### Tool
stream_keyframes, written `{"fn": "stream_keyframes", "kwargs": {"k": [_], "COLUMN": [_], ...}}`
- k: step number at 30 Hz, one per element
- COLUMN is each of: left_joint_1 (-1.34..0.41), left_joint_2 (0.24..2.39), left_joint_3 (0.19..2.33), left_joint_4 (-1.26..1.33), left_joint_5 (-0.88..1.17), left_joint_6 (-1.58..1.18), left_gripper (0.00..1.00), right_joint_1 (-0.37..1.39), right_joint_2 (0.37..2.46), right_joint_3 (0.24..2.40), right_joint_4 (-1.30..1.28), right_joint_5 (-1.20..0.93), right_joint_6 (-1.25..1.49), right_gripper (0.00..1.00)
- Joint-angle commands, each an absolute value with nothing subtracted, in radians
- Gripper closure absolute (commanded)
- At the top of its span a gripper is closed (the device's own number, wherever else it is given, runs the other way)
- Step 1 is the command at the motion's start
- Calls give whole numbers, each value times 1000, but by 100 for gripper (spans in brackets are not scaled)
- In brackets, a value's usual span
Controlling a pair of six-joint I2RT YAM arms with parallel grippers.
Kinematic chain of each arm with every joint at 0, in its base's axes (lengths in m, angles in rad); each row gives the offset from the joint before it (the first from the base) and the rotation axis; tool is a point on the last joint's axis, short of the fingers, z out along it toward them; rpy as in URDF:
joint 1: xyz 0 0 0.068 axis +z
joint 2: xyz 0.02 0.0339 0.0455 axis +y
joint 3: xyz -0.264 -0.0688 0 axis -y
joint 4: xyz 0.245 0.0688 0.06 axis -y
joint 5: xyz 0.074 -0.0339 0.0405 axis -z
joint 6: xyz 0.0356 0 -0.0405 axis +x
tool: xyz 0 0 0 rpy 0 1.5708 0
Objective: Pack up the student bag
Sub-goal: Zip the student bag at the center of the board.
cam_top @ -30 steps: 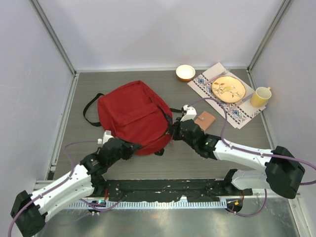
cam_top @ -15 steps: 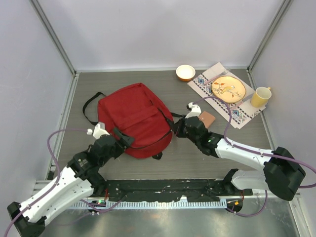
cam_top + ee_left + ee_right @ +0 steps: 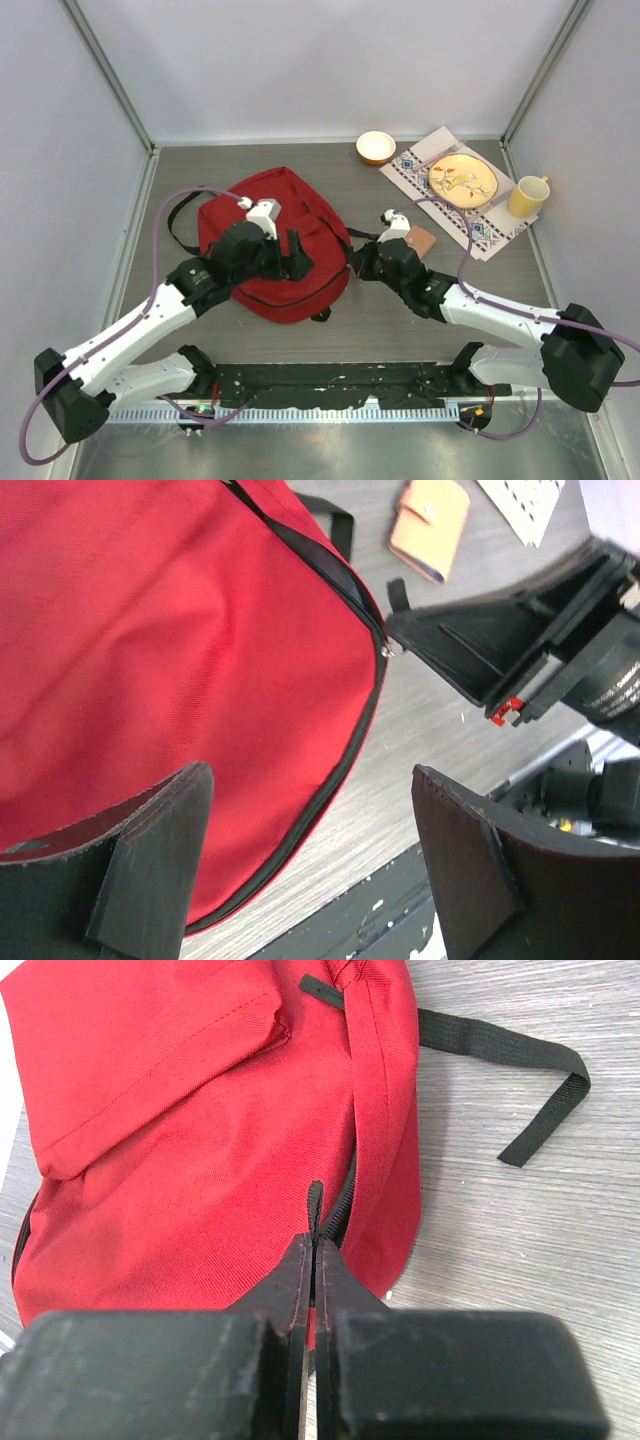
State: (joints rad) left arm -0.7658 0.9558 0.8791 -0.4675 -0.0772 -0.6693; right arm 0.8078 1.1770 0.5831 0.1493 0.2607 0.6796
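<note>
At the tips of the right hand point(image 3: 315, 1252), a zip pull point(image 3: 315, 1203) is pinched; the left hand point(image 3: 310, 785) is spread above the bag point(image 3: 150, 630), judged soft and limp, best taken by its seam.

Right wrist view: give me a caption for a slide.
Right gripper, shut, pinches a black zipper pull on the red student bag.

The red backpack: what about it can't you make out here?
Inside of the student bag: every view, its fabric covers it.
Its middle: top view, the left gripper and arm cover it.
Zipper pull: right wrist view, mostly pinched inside the shut right gripper.
</note>
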Motion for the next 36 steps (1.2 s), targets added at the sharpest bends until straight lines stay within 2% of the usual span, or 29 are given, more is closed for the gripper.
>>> {"fn": "stream_keyframes", "kwargs": {"k": [1,12,23,30,36], "left_joint_1": [-813,-1040,-1078,-1078,-1078], "left_joint_2": [1034,1296,1388,1348,1422], "left_joint_3": [925,1003,1029,1005,1029], "left_joint_4": [-353,-310,-267,-199,-196], "left_joint_5": [110,-122,-393,-413,-308], "left_joint_6": [-537,-446,-419,-394,-397], "left_gripper": [17,18,20,18,19], "right_joint_1": [804,805,805,805,805], "right_joint_2": [1135,1106,1072,1062,1057], "right_joint_3": [574,580,571,563,566], "right_joint_4": [192,173,163,160,161], "right_joint_5": [282,293,291,290,288], "right_joint_6": [680,667,669,673,677], "right_gripper": [99,99,99,99,99]}}
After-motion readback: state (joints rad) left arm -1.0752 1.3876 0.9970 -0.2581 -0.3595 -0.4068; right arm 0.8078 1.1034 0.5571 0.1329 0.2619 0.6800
